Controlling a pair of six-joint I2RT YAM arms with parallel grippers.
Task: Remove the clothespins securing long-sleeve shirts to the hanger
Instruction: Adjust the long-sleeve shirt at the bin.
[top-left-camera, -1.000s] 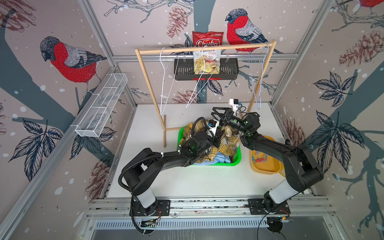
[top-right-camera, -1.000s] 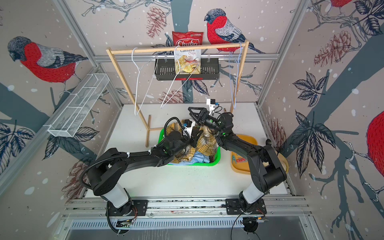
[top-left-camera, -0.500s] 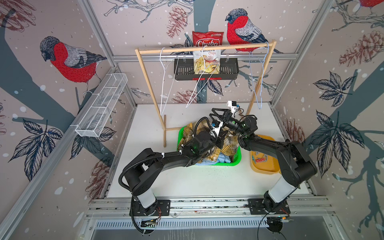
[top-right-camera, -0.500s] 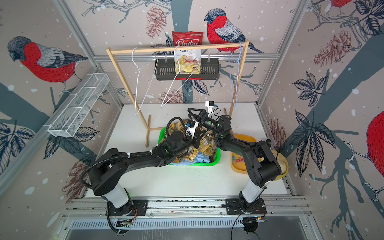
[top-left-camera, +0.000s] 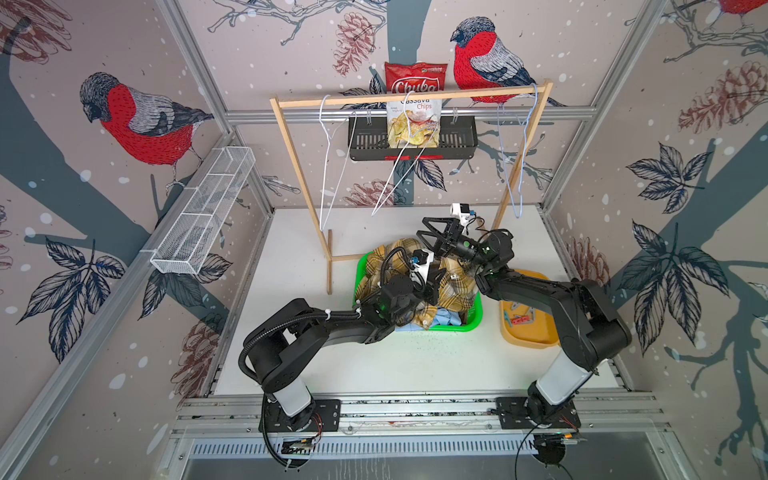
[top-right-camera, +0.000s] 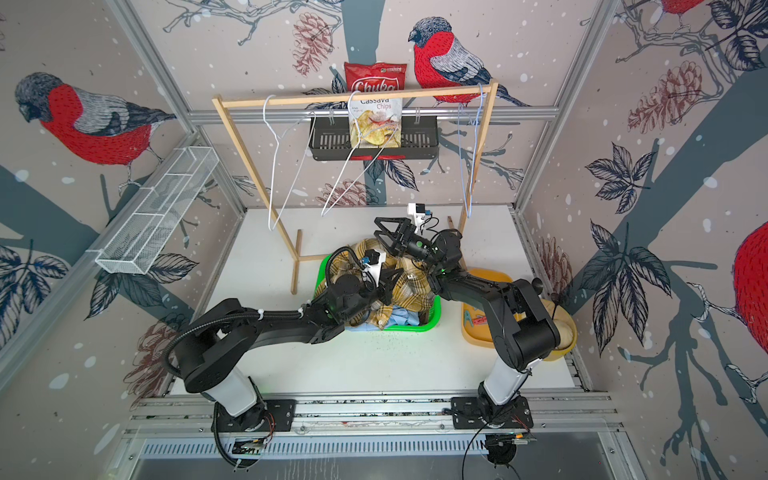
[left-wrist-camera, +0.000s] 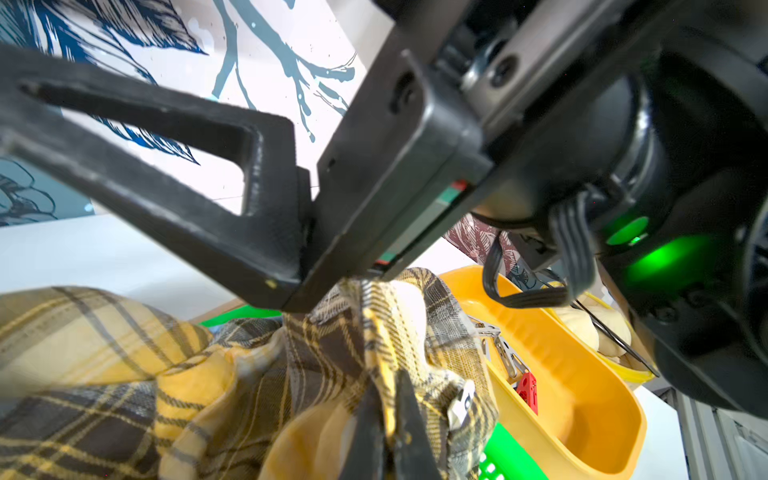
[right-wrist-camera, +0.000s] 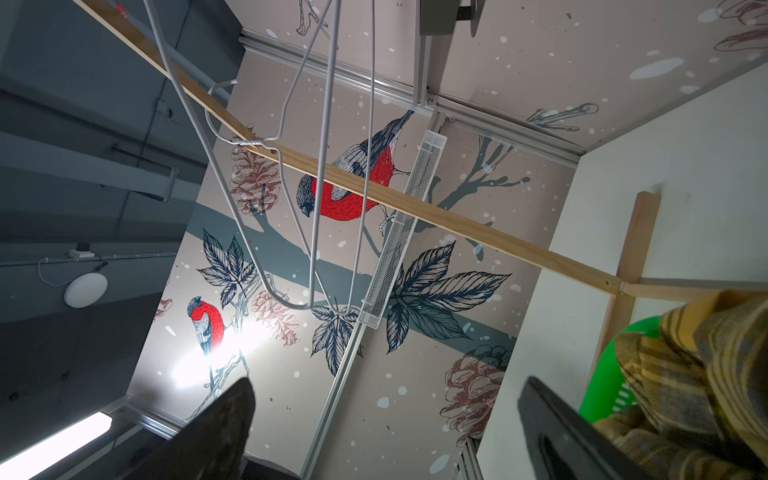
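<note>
Your left hand (left-wrist-camera: 387, 409) is pressed together on a fold of the mustard plaid shirt (left-wrist-camera: 232, 374), which lies heaped with the light blue shirt (top-left-camera: 446, 318) in the green basket (top-left-camera: 471, 325). Your right hand (right-wrist-camera: 386, 386) is spread wide and holds nothing, just above the far side of the pile, facing the wooden rack (top-left-camera: 411, 94). The wire hangers (top-left-camera: 332, 166) hang bare, and the clothespins (left-wrist-camera: 527, 390) — a red one among them — lie in the yellow tray (top-left-camera: 528, 340) beside the basket, so the pins look to be off.

The risks, as I judge them:
- If you lift that fold, the whole tangle may ride up and spill over the rim onto the surface (top-left-camera: 415, 361).
- The two hands sit very close together — a careless swing could knock them into each other.
- A spread finger could snag a hanger if you reach toward the rack.
</note>
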